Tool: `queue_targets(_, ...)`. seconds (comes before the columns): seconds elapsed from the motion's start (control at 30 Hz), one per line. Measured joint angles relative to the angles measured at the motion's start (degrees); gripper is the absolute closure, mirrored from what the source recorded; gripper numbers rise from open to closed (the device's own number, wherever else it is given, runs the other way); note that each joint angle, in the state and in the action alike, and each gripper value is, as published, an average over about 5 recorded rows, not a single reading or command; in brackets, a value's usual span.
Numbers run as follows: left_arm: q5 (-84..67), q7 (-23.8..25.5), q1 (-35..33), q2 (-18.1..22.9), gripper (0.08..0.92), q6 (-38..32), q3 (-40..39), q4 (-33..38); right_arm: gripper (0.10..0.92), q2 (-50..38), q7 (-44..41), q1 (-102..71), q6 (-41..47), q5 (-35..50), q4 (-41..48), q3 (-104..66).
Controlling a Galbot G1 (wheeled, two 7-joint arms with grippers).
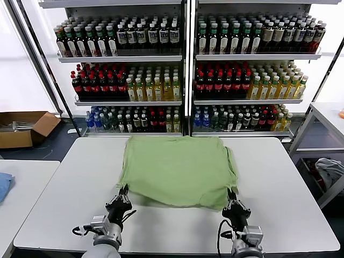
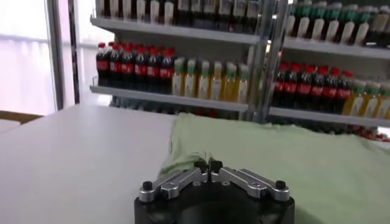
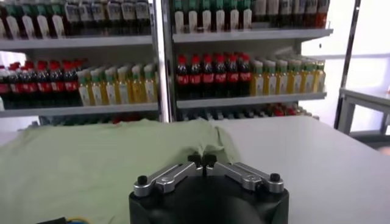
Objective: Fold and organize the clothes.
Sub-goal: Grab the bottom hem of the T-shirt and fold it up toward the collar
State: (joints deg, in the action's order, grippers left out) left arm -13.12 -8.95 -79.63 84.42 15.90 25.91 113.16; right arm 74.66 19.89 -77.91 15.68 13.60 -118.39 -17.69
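Shelves (image 1: 183, 59): racks behind the surface's far edge, each tier packed with upright bottles (image 1: 123, 86), dark, red-capped, yellow and green.
Cardboard box (image 1: 24, 128): on the floor beyond the surface's far left corner, flaps open; contents cannot be made out.
Surface (image 1: 64, 188): white; carries one shirt only.
Shirt (image 1: 177, 169): light green, lying spread in the middle of the surface, reaching from close to the far edge down toward the near edge; its two near corners sit at the grippers.
Left gripper (image 1: 122, 196): raised over the middle of the surface's depth, at the shirt's near left corner, pointing toward the far edge; fingers pinched together on the shirt's hem.
Right gripper (image 1: 232, 198): raised over the middle of the surface's depth, at the shirt's near right corner, same heading; fingers pinched together on the hem.
Head view: shows both arms side by side and the shirt's whole outline.
Left wrist view: fingertips (image 2: 201, 165) meeting, cloth rising to them in a small ridge.
Right wrist view: fingertips (image 3: 195, 159) meeting on the cloth edge; a side table (image 3: 365, 97) beyond the surface's right edge.
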Motion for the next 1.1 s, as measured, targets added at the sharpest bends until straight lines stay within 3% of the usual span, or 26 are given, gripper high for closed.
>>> queue_targets(0.77, -4.1, -1.2, 16.0, -2.9, 0.916, -1.7, -1.3, -15.6, 0.914, 0.7, -4.7, 20.7, 2.1, -2.2, 20.5, 2.7)
queue_targets(0.93, -4.0, -1.1, 17.5, -2.8, 0.887, -0.8, -1.4, -18.0, 0.813, 1.4, -5.2, 23.0, 3.5, -1.8, 23.1, 2.5)
queue_targets(1.1, -3.6, -1.4, 18.4, -2.6, 0.749, 0.8, -1.4, -18.8, 0.666, 2.9, -4.5, 24.1, 3.8, 0.8, 24.3, 2.3)
